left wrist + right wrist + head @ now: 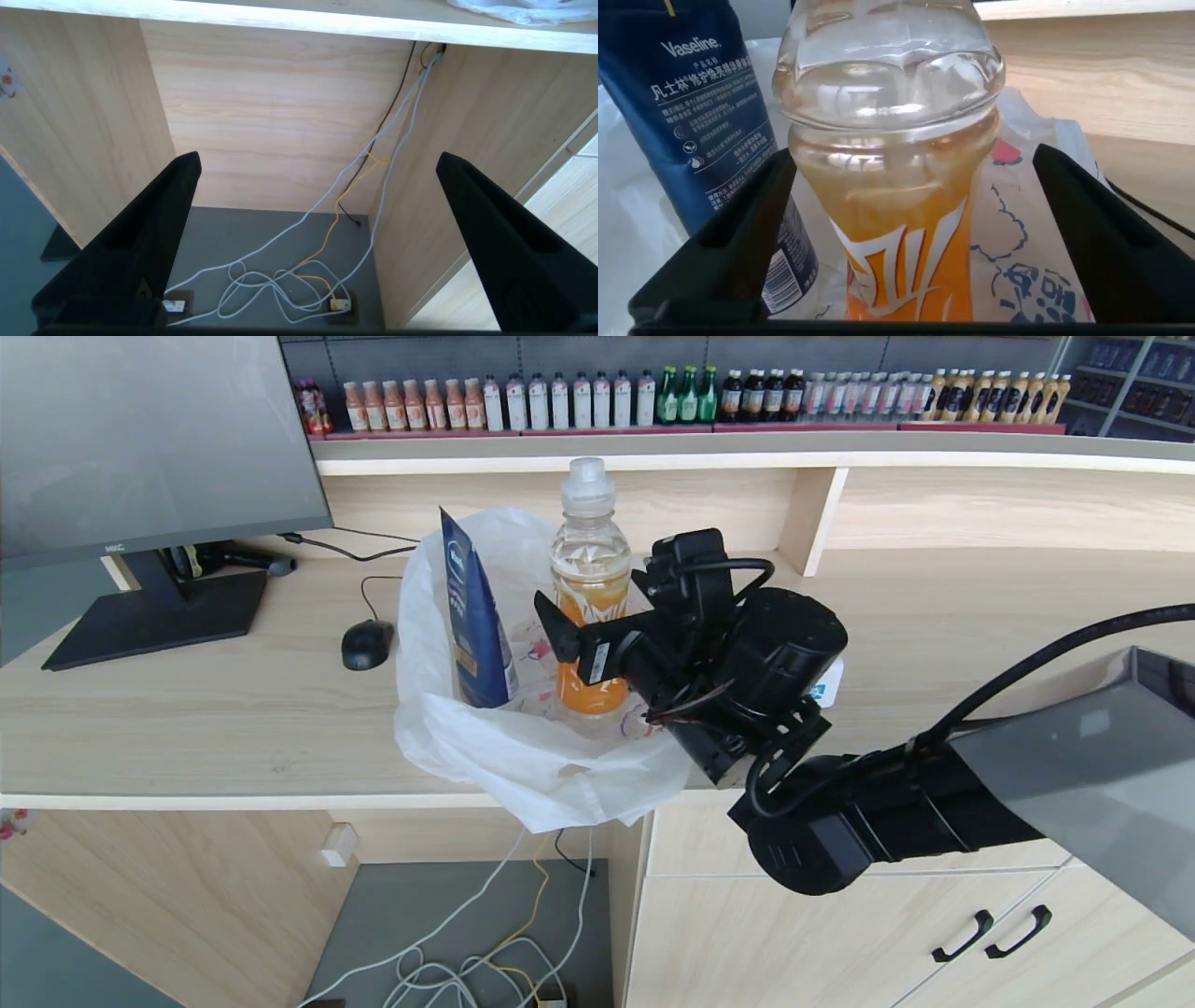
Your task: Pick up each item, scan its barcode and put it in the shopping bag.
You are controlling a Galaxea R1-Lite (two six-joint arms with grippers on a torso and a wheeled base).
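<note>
A shop: bottle-lined shelves (607,430) behind a wooden counter (187,709).

Monitor (140,439) and mouse (366,644) on wooden counter (187,719).

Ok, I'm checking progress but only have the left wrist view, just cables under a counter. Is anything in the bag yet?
Observer: Yes, a juice bottle stands upright in the white bag on the counter.
Operator: Anything else in there?
Observer: A dark blue tube stands in the bag too, on the bottle's side toward the robot's left.
Operator: Where is the right gripper?
Observer: The right gripper is at the bottle, open, with one finger on each side of it.
</note>
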